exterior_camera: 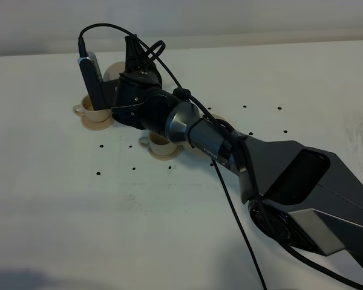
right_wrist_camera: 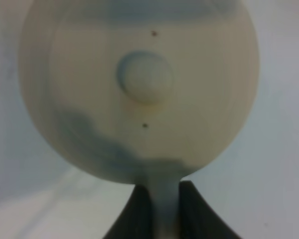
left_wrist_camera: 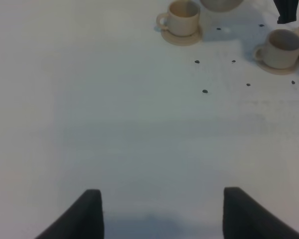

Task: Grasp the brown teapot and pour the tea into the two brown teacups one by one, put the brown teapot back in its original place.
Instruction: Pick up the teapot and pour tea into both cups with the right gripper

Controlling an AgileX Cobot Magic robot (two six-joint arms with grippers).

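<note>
By far table edge [exterior_camera: 260, 51], brown teapot [right_wrist_camera: 139, 89].

Your big dark grey right arm [exterior_camera: 302, 181] had a shiny silver ring [exterior_camera: 179, 124] at one joint. Thin black cables [exterior_camera: 238, 223] ran along it. Your left gripper [left_wrist_camera: 162, 199] had two black pointy fingers [left_wrist_camera: 87, 216].

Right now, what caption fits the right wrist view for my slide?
Right gripper grips the teapot by its handle; lid knob faces the camera.
</note>
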